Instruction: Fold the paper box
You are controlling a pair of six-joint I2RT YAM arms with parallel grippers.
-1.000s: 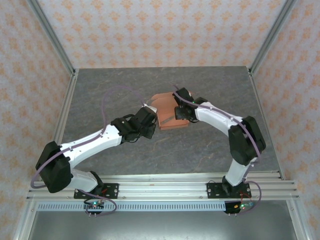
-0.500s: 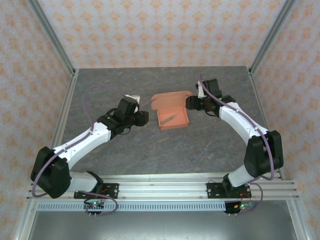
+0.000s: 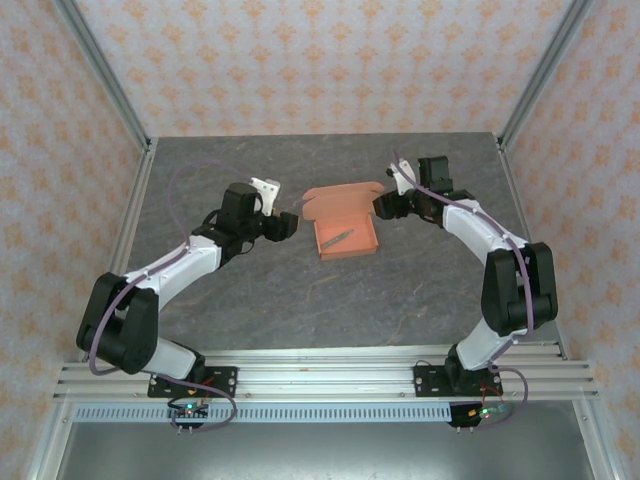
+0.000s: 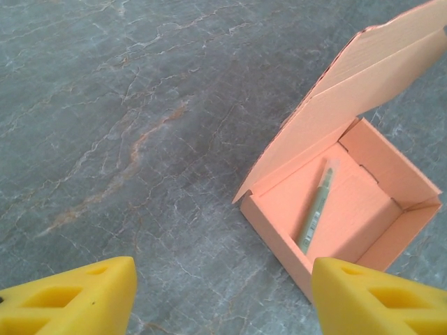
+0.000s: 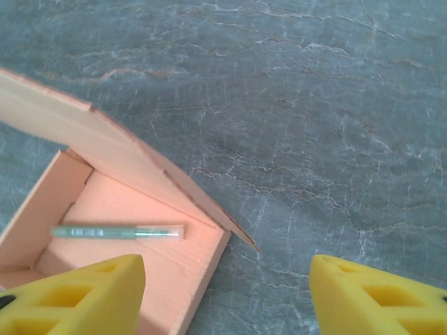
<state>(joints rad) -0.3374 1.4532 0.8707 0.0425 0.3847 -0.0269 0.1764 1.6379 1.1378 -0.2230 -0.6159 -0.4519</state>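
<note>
Salmon-orange card sits at the middle of your grey, stone-veined table. The paper box stands there as a shallow tray with its walls up. Its lid is raised at a slant from the far wall, the side away from the arm bases, so the tray is uncovered. You can see a thin grey-green stick lying flat on the tray floor, set aslant to the walls. In the right wrist view one end of the stick looks clear or whitish.

Your left gripper is to the left of the box, pointed toward it and near it but not touching. Through its wrist camera you see the two yellow fingers spread wide. Only bare table lies between them, and the box is ahead and to the right. They hold nothing.

Your right gripper is on the other side, close beside the right end of the lid. From overhead you cannot tell whether it touches the card. Its wrist camera looks down on the corner of the tray and the sloping lid. Its yellow fingers are likewise set wide apart, with nothing clasped between them.

Both arms reach in from the near edge and bend toward the box from either side.
</note>
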